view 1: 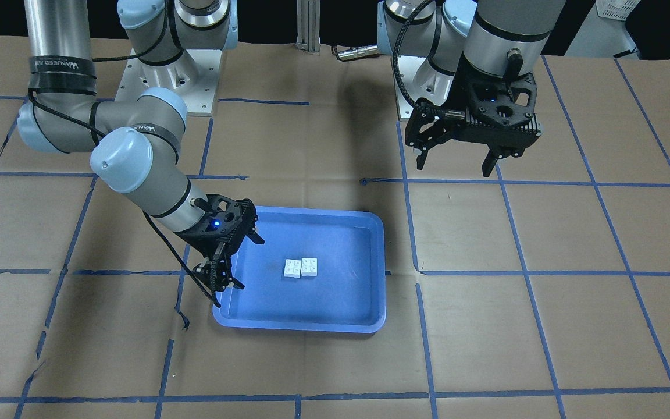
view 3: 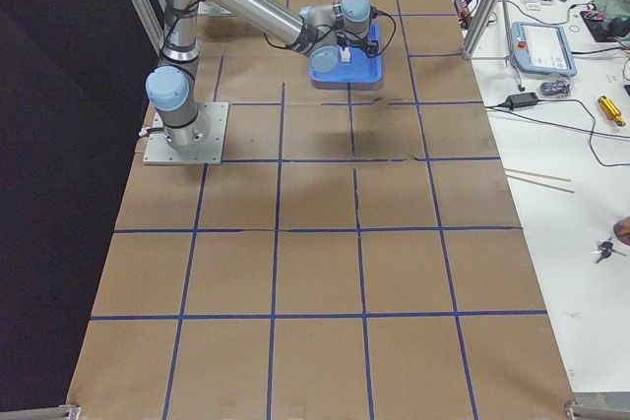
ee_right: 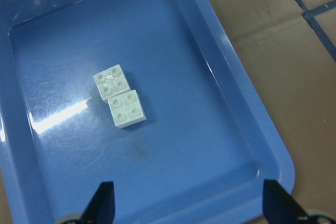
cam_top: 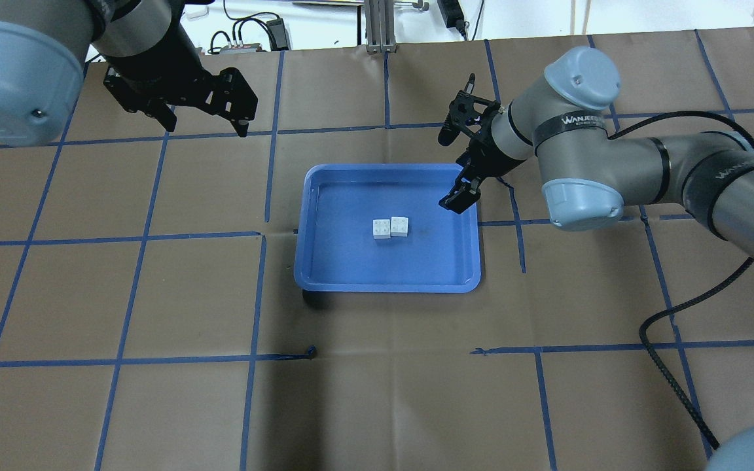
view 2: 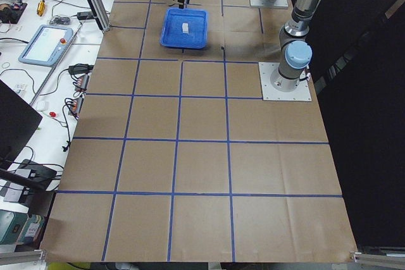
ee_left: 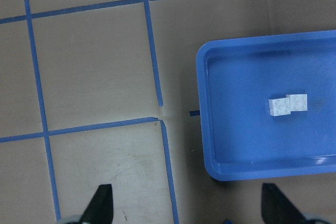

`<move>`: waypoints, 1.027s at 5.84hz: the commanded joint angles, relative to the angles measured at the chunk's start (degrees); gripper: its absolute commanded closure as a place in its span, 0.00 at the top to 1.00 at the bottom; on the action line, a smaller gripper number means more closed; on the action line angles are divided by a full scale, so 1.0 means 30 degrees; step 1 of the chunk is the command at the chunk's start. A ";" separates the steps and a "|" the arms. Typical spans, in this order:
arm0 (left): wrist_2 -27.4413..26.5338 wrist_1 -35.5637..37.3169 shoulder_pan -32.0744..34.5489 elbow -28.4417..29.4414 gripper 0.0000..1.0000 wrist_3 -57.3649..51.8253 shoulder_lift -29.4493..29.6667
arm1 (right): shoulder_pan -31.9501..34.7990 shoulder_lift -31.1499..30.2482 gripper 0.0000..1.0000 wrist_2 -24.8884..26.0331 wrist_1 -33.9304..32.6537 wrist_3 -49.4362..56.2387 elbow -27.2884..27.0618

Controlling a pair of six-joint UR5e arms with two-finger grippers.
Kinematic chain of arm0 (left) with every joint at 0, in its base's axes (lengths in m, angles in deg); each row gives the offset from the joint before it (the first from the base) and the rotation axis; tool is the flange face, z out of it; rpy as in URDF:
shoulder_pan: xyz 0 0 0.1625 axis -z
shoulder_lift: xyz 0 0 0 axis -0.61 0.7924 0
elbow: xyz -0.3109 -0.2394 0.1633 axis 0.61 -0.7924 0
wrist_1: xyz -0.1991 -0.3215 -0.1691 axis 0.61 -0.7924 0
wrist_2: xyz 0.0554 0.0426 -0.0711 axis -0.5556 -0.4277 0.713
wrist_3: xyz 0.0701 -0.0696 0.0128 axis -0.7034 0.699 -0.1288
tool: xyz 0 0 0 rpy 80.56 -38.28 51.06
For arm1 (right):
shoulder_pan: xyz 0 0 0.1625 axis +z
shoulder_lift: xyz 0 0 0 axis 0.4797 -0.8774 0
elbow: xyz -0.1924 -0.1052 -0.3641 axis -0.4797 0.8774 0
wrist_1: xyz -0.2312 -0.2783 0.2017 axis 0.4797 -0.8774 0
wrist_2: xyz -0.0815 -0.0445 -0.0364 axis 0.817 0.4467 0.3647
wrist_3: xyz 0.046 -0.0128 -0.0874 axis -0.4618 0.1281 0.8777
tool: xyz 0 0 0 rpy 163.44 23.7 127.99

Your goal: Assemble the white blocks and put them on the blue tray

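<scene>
Two white blocks point(view 1: 301, 267) lie touching, a little offset, studs up, near the middle of the blue tray point(view 1: 370, 221). I cannot tell whether they are joined. They also show in the overhead view point(cam_top: 391, 227), the left wrist view point(ee_left: 287, 104) and the right wrist view point(ee_right: 119, 102). My right gripper point(cam_top: 449, 171) is open and empty, above the tray's rim point(cam_top: 475, 261) on my right side, apart from the blocks. My left gripper point(cam_top: 207, 127) is open and empty, held high over bare table far left of the tray.
The table is covered in brown paper with a grid of blue tape lines point(cam_top: 259, 294). The arm base plates point(view 1: 160, 75) stand at the robot's edge. A bench with cables and a pendant point(view 2: 47, 42) runs along the far side.
</scene>
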 commanded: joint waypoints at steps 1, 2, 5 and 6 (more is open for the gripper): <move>-0.0086 0.0110 0.0024 0.0005 0.99 -0.0008 0.0083 | -0.0121 -0.1339 1.00 0.3010 0.2358 -0.5047 0.1024; 0.0059 0.0139 0.0024 0.0092 0.99 -0.0009 0.0083 | -0.0267 -0.1867 1.00 0.4184 0.2451 -0.7570 0.1173; 0.0002 0.0081 0.0112 0.0093 0.99 -0.0009 -0.0120 | -0.0590 -0.2371 1.00 0.4869 0.6819 -1.4469 0.3474; 0.0001 0.0023 0.0170 -0.0023 0.99 -0.0038 -0.0151 | -0.0561 -0.2370 1.00 0.5972 0.9660 -1.4509 0.5229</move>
